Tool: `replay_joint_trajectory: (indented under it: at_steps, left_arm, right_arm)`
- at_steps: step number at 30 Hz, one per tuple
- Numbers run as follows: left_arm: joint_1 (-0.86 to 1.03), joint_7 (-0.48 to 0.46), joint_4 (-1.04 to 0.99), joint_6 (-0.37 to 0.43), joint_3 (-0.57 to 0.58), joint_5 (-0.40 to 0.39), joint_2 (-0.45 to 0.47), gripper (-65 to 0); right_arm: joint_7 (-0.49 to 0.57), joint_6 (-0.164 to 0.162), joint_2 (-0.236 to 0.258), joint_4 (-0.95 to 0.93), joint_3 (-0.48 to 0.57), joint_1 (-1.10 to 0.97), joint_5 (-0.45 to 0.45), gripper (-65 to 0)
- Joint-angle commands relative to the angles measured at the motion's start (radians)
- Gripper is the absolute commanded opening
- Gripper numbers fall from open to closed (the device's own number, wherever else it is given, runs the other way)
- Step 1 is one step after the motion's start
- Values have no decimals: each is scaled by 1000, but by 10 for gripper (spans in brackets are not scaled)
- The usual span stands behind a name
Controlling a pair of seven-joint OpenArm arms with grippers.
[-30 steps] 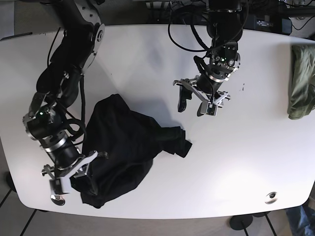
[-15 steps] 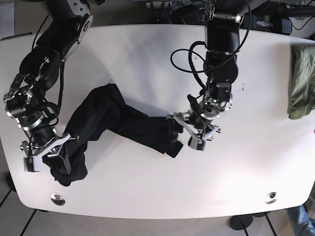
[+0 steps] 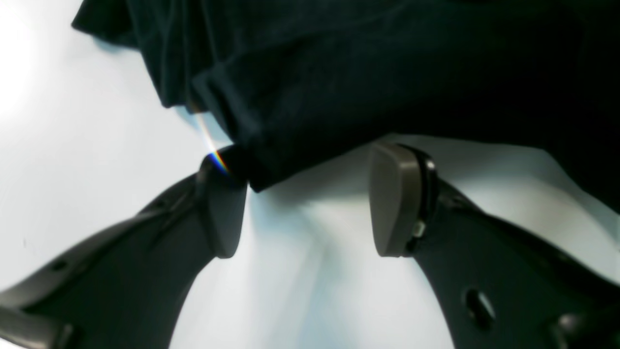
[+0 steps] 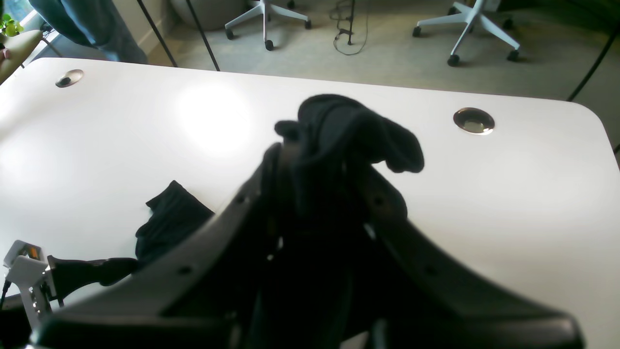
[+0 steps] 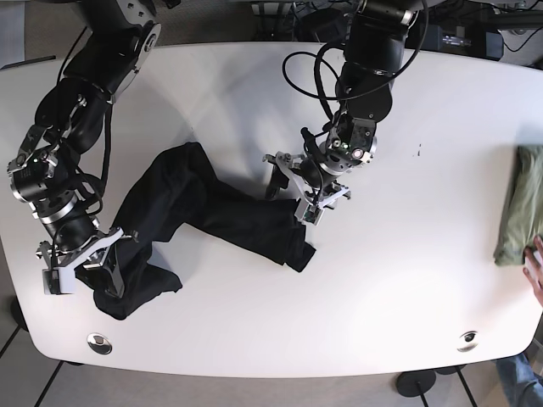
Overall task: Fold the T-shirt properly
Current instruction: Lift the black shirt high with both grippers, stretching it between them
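Observation:
The black T-shirt [image 5: 212,212] lies stretched in a rumpled band from the table's front left to its middle. My right gripper [image 5: 85,264] is shut on its left end; in the right wrist view a bunch of black cloth [image 4: 348,128] sticks out past the closed gripper [image 4: 319,184]. My left gripper [image 5: 294,192] hovers open over the shirt's right end. In the left wrist view the two pads [image 3: 395,198] stand wide apart, one fingertip touching the hem of the T-shirt [image 3: 339,72], the shirt's edge reaching in between them.
A folded green cloth [image 5: 519,203] lies at the table's right edge, with a person's hand [image 5: 536,257] beside it. Two cable grommets [image 5: 100,342] [image 5: 467,341] sit near the front edge. Office chairs [image 4: 465,29] stand on the floor beyond the white table [image 4: 508,194].
My left gripper has moved down and to the left along the shirt's right end, still open. The right gripper has moved left and a little down, still holding the shirt. The green cloth at the right edge has shifted lower.

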State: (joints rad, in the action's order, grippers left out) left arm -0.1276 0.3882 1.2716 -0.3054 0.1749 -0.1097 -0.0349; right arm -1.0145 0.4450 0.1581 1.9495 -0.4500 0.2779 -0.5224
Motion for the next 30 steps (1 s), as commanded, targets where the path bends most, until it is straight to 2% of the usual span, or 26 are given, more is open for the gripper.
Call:
replay_joint_trajectory:
  at_steps: [1, 2, 4, 7, 10, 16, 18, 22, 25, 30]
  left_arm:
    - [-24, -77, 15, 33, -1, -11, -6, -282]
    - [-24, -90, 7, 68, 4, -11, -6, -281]
    - [-27, -91, -5, 81, 5, -12, -6, -281]
    - [-20, -93, -2, 81, 5, -15, -6, -283]
    - [9, -123, 33, 81, 1, -17, -6, -283]
    - [79, -186, 81, 79, 7, -12, -6, -283]
    - [90, -214, 81, 79, 19, -12, -6, -283]
    - [98, -308, 73, 79, 88, -9, -6, -283]
    - [88, -343, 72, 82, 148, -9, -6, -283]
    - [21, -367, -11, 85, 220, 104, -38, -283]
  right_arm:
    - [36, -1, 10, 20, 1, 25, -17, -629]
    - [36, -1, 13, 24, 1, 40, -17, -629]
    - [35, -1, 22, 37, 1, 90, -18, -629]
    - [29, -1, 74, 38, 9, 191, -57, -629]
    - [12, -1, 127, 18, 144, 372, -86, -629]
    - [10, -2, 123, 18, 303, 599, -86, -629]
    - [10, -2, 99, 18, 342, 637, -86, -629]
    - [10, -5, 67, 17, 363, 662, -84, -629]
    - [10, -5, 53, 17, 365, 662, -84, -629]
    - [10, -4, 57, 15, 365, 653, -84, -629]
